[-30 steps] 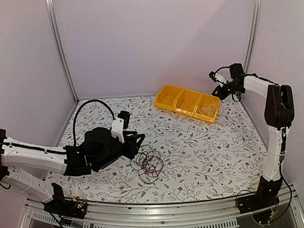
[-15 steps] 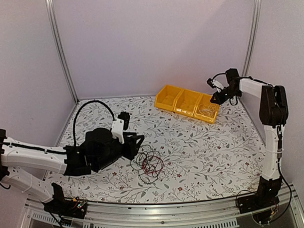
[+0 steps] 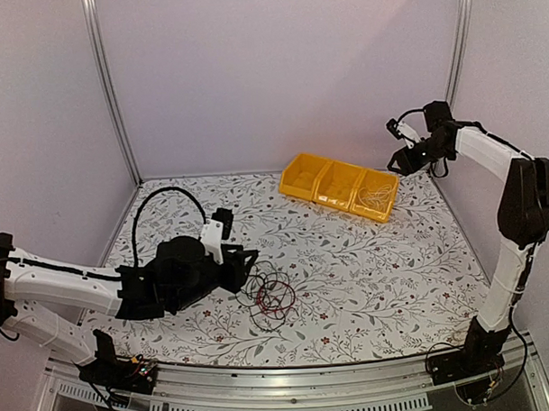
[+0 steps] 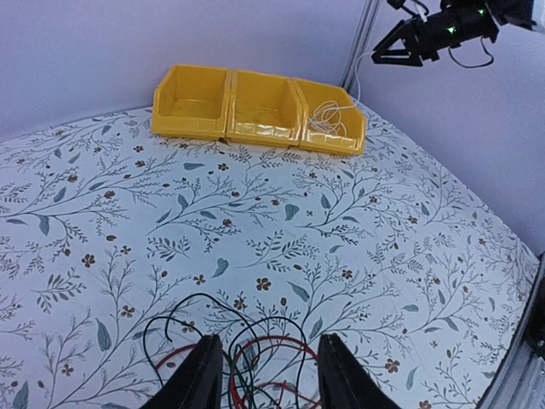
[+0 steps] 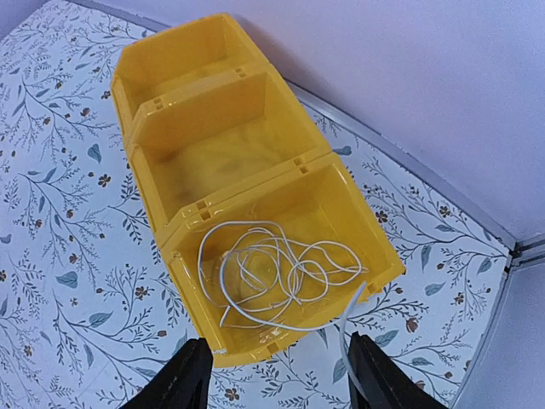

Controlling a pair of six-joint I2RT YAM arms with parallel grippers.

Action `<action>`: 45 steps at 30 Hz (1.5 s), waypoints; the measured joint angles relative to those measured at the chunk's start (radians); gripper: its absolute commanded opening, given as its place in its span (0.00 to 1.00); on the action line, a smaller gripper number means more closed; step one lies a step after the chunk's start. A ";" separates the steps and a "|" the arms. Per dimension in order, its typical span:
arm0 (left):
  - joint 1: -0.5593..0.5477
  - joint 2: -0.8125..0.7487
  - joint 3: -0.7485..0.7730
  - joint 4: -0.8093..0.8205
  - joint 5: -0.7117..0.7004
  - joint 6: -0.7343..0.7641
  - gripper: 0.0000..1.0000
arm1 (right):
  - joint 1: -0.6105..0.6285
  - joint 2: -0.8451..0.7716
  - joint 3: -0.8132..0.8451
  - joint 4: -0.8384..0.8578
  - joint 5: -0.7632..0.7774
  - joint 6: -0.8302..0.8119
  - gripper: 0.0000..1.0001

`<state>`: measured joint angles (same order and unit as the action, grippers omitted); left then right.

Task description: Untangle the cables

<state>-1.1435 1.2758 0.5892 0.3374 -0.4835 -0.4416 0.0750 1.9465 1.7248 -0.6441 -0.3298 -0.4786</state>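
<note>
Lying on the floral table (image 3: 376,265) just ahead of the left gripper (image 4: 268,341), its jaws part-spread and empty, the tangle of thin black and red wires (image 3: 271,296) is far from the right gripper (image 5: 272,349), opening by the yellow plastic bin (image 4: 192,126) with a white cable still hanging from its finger.

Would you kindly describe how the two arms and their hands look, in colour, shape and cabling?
The two are built alike. The left arm and right arm have white tubular links joined by bulky black joints. A black corrugated hose arcs over the left arm. The left hand and right hand each have two flat black fingers.
</note>
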 measured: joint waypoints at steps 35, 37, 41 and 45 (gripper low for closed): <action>-0.011 0.224 0.098 -0.084 0.074 -0.083 0.40 | 0.040 0.286 0.211 -0.174 0.230 -0.045 0.76; -0.012 0.243 0.116 -0.086 0.078 -0.081 0.40 | 0.039 0.242 0.156 -0.172 0.272 -0.057 0.76; -0.016 0.272 0.141 -0.089 0.090 -0.072 0.40 | 0.034 0.154 0.079 -0.179 0.313 -0.066 0.76; -0.021 0.287 0.148 -0.090 0.099 -0.067 0.40 | 0.033 0.105 0.066 -0.165 0.318 -0.068 0.76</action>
<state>-1.1648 1.5631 0.7372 0.2474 -0.3843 -0.5083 0.1081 2.0510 1.7905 -0.8089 -0.0116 -0.5461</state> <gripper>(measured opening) 0.399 0.759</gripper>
